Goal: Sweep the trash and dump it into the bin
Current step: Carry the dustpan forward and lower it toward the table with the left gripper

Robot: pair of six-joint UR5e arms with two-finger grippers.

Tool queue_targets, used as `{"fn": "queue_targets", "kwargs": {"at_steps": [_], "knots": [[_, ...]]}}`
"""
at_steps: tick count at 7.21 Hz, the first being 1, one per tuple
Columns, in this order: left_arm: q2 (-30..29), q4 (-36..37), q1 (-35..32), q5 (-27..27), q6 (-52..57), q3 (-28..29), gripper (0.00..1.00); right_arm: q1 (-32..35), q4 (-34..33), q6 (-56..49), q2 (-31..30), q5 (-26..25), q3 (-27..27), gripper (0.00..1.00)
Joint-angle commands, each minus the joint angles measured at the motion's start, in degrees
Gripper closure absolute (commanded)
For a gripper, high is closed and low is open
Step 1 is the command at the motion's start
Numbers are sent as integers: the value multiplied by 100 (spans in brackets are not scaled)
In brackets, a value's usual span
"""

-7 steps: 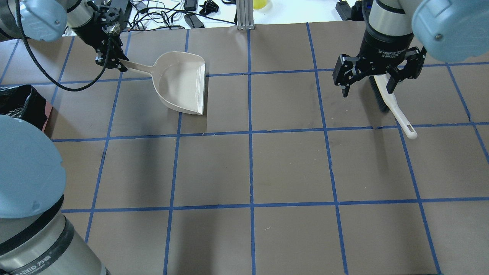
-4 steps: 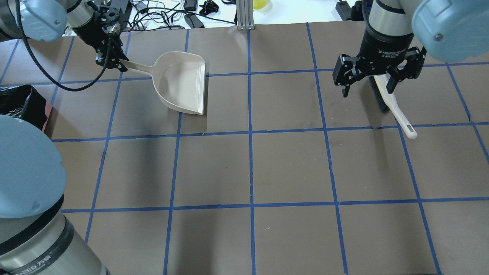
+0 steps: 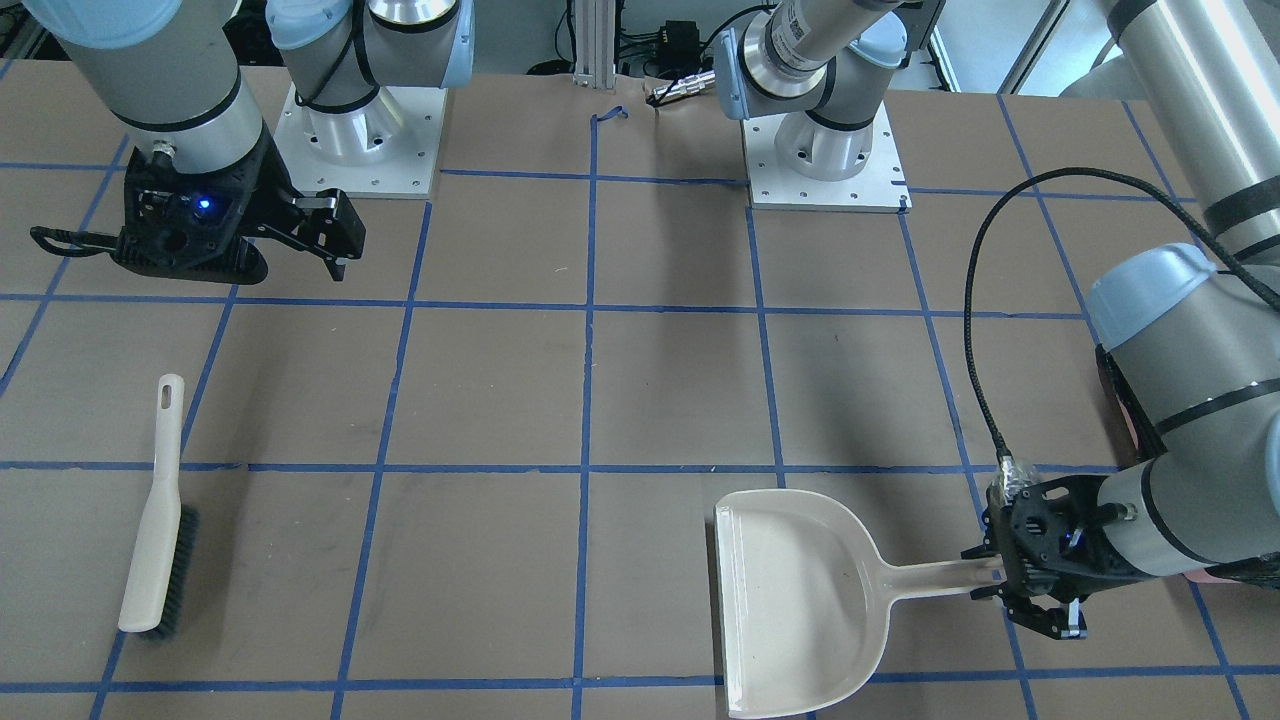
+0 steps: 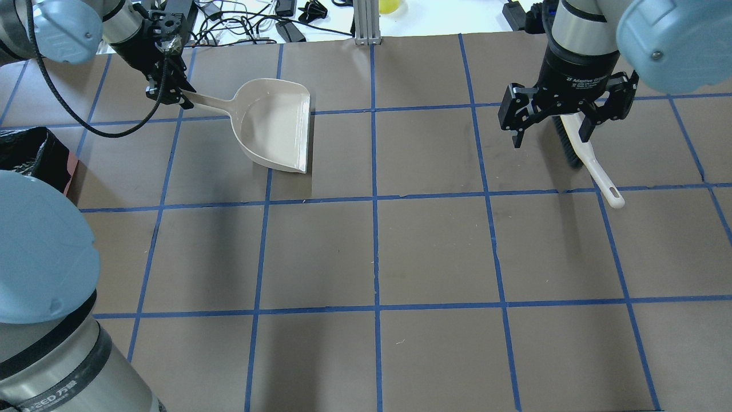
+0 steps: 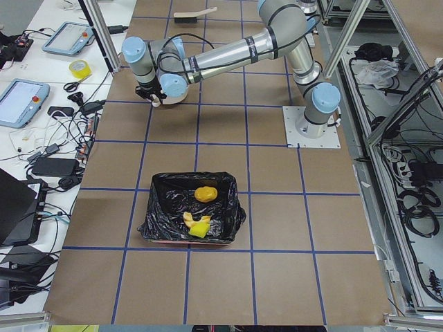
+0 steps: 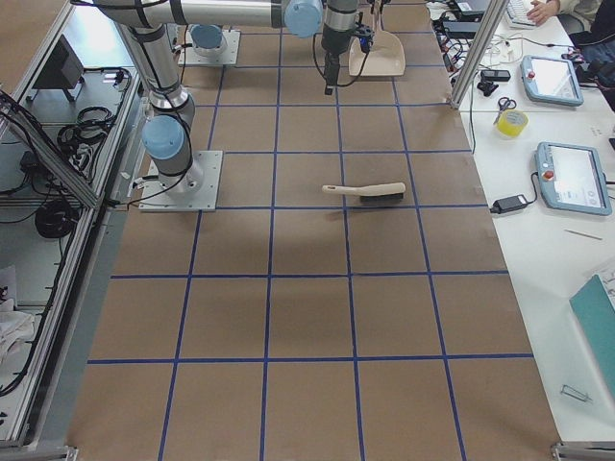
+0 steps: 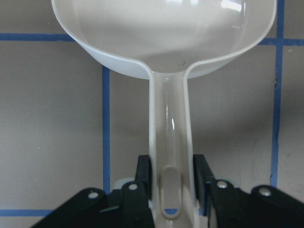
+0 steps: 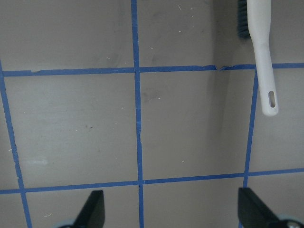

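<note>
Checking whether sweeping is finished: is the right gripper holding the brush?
No, the right gripper is wide open with nothing between its fingers, and the brush lies on the table beyond.

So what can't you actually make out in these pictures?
The bin: overhead view, cut by the left edge and hidden behind the left arm.
The trash: left side view, too small to tell what the pieces are.
The brush head: overhead view, partly under the open right gripper.
The dustpan front: left wrist view, cut by the top edge.
</note>
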Motion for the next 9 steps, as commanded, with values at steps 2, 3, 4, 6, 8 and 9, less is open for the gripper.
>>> {"fn": "queue_targets", "kwargs": {"at_steps": [2, 3, 4, 6, 8, 9], "knots": [[-7, -3, 118, -14, 331, -50, 100, -2, 3, 0, 0, 0, 3, 0], [2, -3, 118, -40, 367, -207, 100, -2, 3, 0, 0, 0, -6, 0], [19, 5, 126, -31, 376, -287, 100, -2, -6, 0, 0, 0, -6, 0], [2, 6, 231, -57, 376, -288, 100, -2, -50, 0, 0, 0, -6, 0], [-16, 6, 223, -179, 237, -279, 83, -2, -6, 0, 0, -52, 3, 0], [-16, 6, 206, -233, 210, -287, 75, -2, -6, 9, 0, -79, 3, 0]]}}
